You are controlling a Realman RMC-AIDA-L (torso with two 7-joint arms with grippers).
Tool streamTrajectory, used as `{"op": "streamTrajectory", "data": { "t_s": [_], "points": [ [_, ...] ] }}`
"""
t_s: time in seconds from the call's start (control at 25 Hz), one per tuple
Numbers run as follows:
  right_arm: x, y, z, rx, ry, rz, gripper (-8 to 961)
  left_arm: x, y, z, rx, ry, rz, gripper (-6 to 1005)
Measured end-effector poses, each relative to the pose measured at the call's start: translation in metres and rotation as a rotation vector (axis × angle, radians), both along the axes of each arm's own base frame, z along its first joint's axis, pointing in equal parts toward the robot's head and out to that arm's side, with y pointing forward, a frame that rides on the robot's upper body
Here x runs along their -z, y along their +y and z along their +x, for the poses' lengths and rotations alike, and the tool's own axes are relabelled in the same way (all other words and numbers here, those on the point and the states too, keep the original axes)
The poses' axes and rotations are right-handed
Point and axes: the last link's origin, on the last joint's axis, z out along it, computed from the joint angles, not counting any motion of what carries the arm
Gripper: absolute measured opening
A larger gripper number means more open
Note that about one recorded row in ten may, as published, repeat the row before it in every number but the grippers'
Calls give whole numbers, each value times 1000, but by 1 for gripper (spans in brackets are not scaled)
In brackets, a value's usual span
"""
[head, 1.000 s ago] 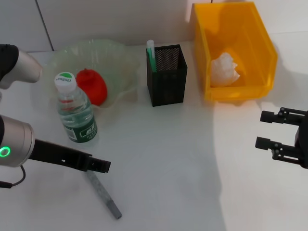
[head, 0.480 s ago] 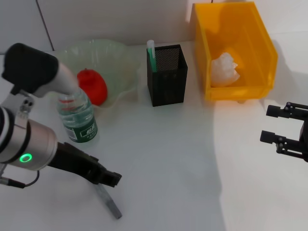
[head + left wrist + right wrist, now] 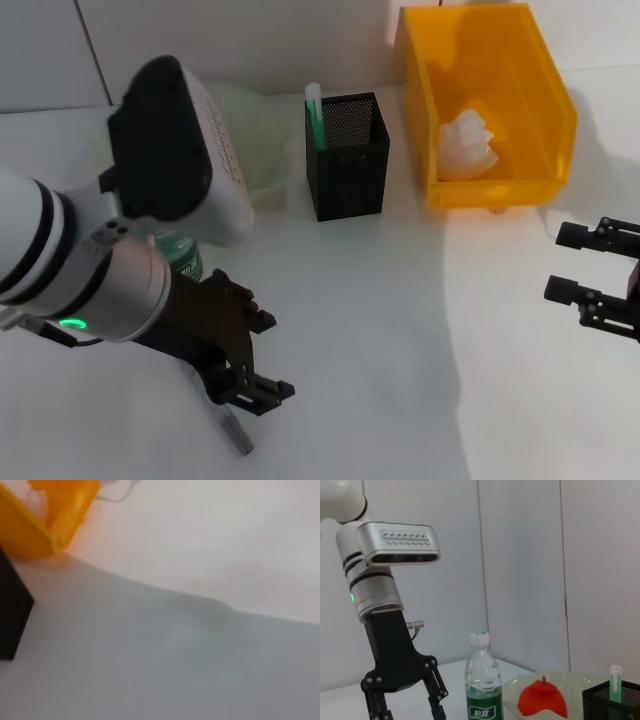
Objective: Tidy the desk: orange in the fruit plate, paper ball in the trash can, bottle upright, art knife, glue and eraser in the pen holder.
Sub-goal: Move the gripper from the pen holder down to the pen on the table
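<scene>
Left gripper [image 3: 243, 388] is pointed steeply down at the white desk [image 3: 380, 330], its black fingers spread apart over the upper end of the grey art knife [image 3: 236, 436], which lies flat near the front edge; the fingertips do not touch the knife. Nothing is held between the fingers, as is also seen from the right wrist view, where the left gripper [image 3: 407, 711] hangs with both fingers parted. The left forearm is bent over the scene, its pale wrist housing covering much of the fruit plate [image 3: 262, 150] from the head camera. The bottle [image 3: 483, 685] is seen standing upright just beside the gripper, and the orange [image 3: 542, 699] lies inside the pale-green fruit plate [image 3: 570, 682] behind it. The pen holder [image 3: 346, 155] stands to the right of the plate with a green-and-white glue stick [image 3: 314, 112] upright in it. The paper ball [image 3: 467, 143] rests inside the trash can [image 3: 480, 100] at the back right. The right gripper [image 3: 590, 270] is held up at the right edge, well apart from the objects, fingers open and empty.
</scene>
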Motion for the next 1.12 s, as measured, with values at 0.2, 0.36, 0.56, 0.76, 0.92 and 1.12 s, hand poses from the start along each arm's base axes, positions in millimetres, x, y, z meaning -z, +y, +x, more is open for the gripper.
{"op": "streamTrajectory", "data": {
  "t_s": [0.2,0.36,0.56,0.76,0.92,1.12],
  "points": [
    [-1,-6,0,19,44,-7,622,3,-4,3,203,40,-93,710],
    [-3,-13,2,40,84,2,622,4,-5,-4,354,85,-168,704],
    [3,-16,-3,44,141,-29,622,18,-8,-14,530,189,-298,696],
    [11,-20,-11,23,196,-42,623,25,-8,-18,608,237,-354,688],
    [15,-23,-13,22,217,-47,623,34,-4,-14,745,318,-413,682],
    [17,-24,-14,23,228,-50,623,36,-4,-7,834,371,-467,674]
  ]
}}
